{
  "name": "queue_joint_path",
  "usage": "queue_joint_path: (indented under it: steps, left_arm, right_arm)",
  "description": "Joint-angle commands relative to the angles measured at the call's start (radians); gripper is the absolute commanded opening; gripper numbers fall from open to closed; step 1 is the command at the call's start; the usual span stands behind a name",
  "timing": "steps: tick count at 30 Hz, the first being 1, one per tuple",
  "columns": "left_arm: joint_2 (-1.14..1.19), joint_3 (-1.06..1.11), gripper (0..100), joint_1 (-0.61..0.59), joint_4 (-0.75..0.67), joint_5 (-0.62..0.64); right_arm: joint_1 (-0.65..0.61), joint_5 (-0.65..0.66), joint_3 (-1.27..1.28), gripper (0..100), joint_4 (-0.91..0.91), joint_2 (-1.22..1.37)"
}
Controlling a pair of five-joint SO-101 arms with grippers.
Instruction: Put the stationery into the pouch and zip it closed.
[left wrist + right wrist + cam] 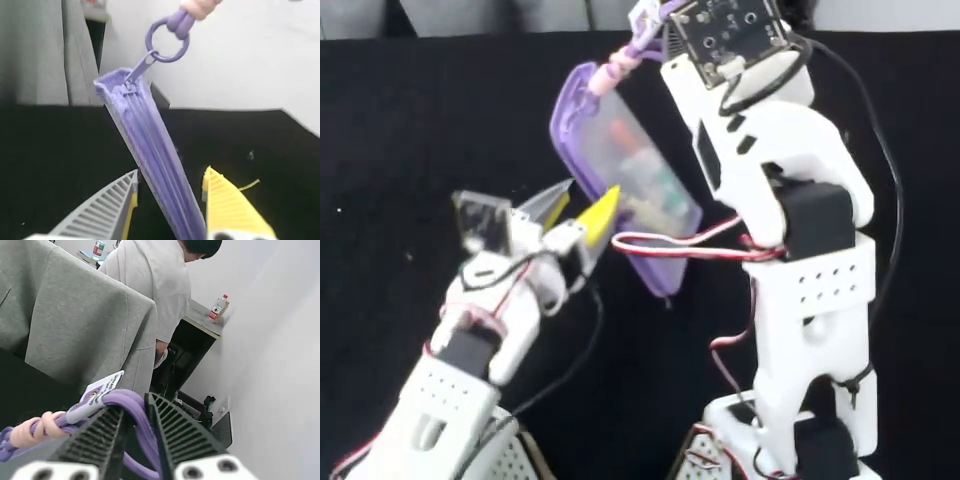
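The purple pouch (620,170) hangs tilted in the air above the table. Stationery (642,178) shows through its clear window. My right gripper (648,20) is at the top, shut on the pouch's purple cord (131,405), which runs into a pink braided strap (620,62) (42,426). In the left wrist view the pouch's zipper edge (155,150) runs up to the zipper pull (136,74) and its ring (167,42). My left gripper (580,212) (171,171) is open, with the grey finger (112,205) and yellow finger (227,205) on either side of the pouch's lower part.
A black cloth (420,120) covers the table. The right arm's white body (810,280) stands right next to the pouch, and its red and white cable (670,240) crosses the pouch's lower end. Grey fabric (75,315) hangs in the room behind.
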Motion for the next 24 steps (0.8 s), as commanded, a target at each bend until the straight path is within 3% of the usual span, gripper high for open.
queue_joint_path:
  steps: [1,7,11,15,20,24]
  left_arm:
    - [0.232,-0.199,21,-0.013,-0.021,-0.003]
    - [0.417,-0.292,20,-0.013,-0.120,-0.003]
    - [0.474,-0.285,4,-0.013,-0.187,-0.006]
    - [0.474,-0.285,4,-0.012,-0.167,-0.009]
    - [0.356,-0.263,3,-0.002,-0.112,-0.012]
    - [0.144,-0.222,3,0.007,-0.035,-0.133]
  right_arm:
    - [-0.006,0.002,-0.004,1.1,0.000,-0.036]
    - [-0.005,0.002,-0.002,1.1,0.000,-0.036]
    - [-0.003,0.005,0.033,1.1,-0.006,-0.038]
    - [0.028,0.008,0.077,1.1,-0.058,-0.038]
    - [0.107,0.008,0.125,1.1,-0.270,-0.030]
    - [0.175,0.008,0.122,1.1,-0.393,-0.028]
